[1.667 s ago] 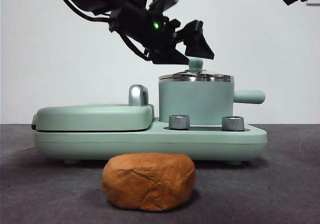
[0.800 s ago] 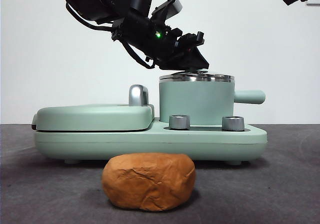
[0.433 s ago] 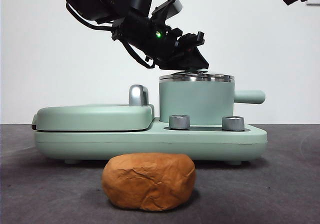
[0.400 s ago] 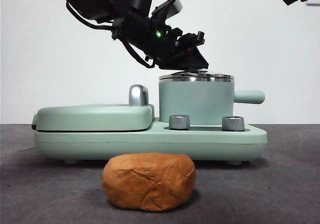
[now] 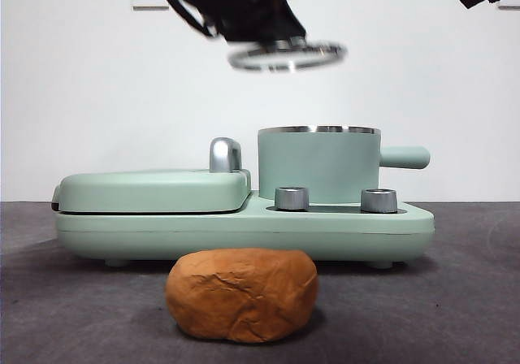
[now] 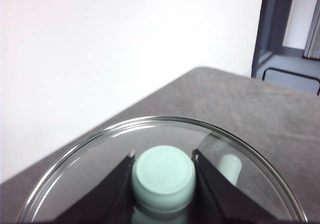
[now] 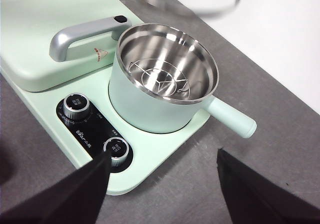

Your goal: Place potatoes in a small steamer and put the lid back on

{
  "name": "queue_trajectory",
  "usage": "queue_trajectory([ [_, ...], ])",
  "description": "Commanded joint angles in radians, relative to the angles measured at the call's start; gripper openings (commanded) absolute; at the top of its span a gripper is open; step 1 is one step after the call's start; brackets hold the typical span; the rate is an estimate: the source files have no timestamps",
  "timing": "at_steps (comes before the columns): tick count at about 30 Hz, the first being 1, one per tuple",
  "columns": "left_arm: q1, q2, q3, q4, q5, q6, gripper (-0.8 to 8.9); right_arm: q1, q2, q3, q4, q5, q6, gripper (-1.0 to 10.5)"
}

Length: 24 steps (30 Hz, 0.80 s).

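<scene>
Left gripper (image 6: 163, 156) clenched on glass lid's (image 5: 286, 55) knob (lifted above the open steamer (image 5: 318, 165)), potato (image 5: 241, 294) in front, right gripper (image 7: 162, 176) spread wide.

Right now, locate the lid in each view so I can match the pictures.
Front view: the lid hangs blurred above the small steamer.
Left wrist view: the lid fills the foreground, its knob between the left gripper's jaws.
Right wrist view: only its rim shows.
Shared landmark: the steamer's side handle.

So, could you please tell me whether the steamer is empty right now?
Empty: the small steamer shows only a bare wire rack; the potato lies on the table.
</scene>
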Motion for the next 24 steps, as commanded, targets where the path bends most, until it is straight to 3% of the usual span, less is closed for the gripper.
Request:
queue_trajectory([
  [1,0.006,-0.049,0.027,-0.038,0.003,0.005,0.11,0.005,0.004,0.016,0.010,0.000,0.014,3.3],
  [12,0.087,-0.293,0.027,-0.331,-0.001,0.004,0.12,0.069,0.008,0.016,0.008,-0.013,0.047,3.4],
  [19,0.130,-0.402,0.027,-0.490,-0.001,0.022,0.14,0.229,0.071,0.016,-0.002,-0.006,0.048,3.4],
  [24,0.137,-0.451,0.027,-0.558,-0.001,0.034,0.14,0.385,0.158,0.016,0.009,0.000,0.047,4.4],
])
